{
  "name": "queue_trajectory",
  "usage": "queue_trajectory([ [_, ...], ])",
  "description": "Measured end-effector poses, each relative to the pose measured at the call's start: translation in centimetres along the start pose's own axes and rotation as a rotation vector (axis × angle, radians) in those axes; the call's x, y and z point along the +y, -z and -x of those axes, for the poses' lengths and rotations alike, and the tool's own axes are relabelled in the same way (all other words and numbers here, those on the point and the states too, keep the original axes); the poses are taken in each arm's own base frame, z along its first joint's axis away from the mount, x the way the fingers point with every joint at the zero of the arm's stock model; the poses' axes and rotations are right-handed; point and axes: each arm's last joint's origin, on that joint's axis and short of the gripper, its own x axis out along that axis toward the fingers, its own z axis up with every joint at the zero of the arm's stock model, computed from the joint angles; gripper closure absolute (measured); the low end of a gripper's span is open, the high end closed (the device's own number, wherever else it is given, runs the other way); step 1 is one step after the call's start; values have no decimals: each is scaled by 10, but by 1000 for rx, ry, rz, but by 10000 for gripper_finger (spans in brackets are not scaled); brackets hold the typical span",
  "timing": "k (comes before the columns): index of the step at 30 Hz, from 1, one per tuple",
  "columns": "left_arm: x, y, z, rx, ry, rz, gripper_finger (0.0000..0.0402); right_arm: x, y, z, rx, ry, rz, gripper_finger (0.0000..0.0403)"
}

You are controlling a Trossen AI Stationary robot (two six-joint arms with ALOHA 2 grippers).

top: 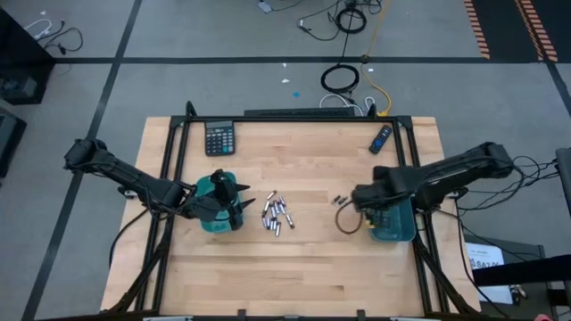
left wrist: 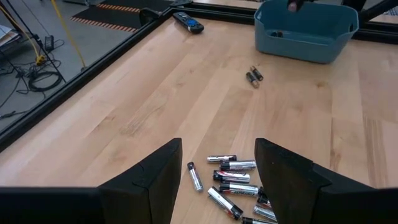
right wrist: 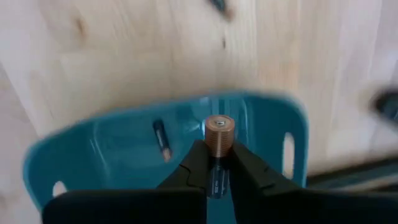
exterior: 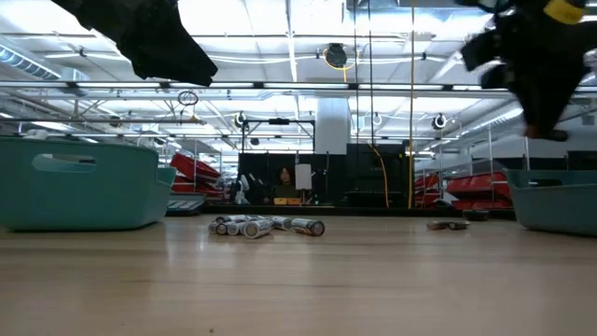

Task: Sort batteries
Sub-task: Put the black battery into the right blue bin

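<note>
Wooden table [top: 303, 267] carried a heap of batteries [top: 275, 215] at its middle, small, stiff and smooth, best pinched across the body, while the right gripper [right wrist: 217, 163] above the right tray [right wrist: 124, 146] was closed on a battery [right wrist: 219, 135] and the left gripper [left wrist: 217, 163] hung open near the heap.

A grey floor [top: 223, 89] strewn with coiled cables [top: 340, 78] and edged by orange-and-black hazard striping [top: 479, 27] is seen around the wooden table [top: 303, 267], while bright ceiling lights [exterior: 308, 19] and red racking [exterior: 196, 171] are shown beyond.
</note>
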Motion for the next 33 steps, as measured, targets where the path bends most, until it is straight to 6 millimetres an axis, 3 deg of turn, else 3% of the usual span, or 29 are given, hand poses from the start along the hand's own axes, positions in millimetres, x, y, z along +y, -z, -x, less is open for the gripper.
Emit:
queue_trajectory([
  [3,0,0,0,0,0,0,188,-4,16,-7,0,-10,-89,358],
  [7,0,0,0,0,0,-2,188,-4,30,-23,88,-60,-180,265],
  [10,0,0,0,0,0,-8,188,-3,29,-22,107,-76,-189,206],
  [13,0,0,0,-4,-4,-20,188,-1,15,-6,5,-58,-152,180],
  [17,0,0,0,-9,-16,-27,188,3,-15,16,-184,7,-23,190],
  [20,1,-1,0,-11,-20,-26,188,4,-38,15,-226,34,79,210],
  [26,1,-1,0,-11,-20,-4,188,3,-75,-15,-209,61,247,234],
  [33,1,0,0,-8,-21,-2,188,-2,-104,-51,-156,74,345,237],
])
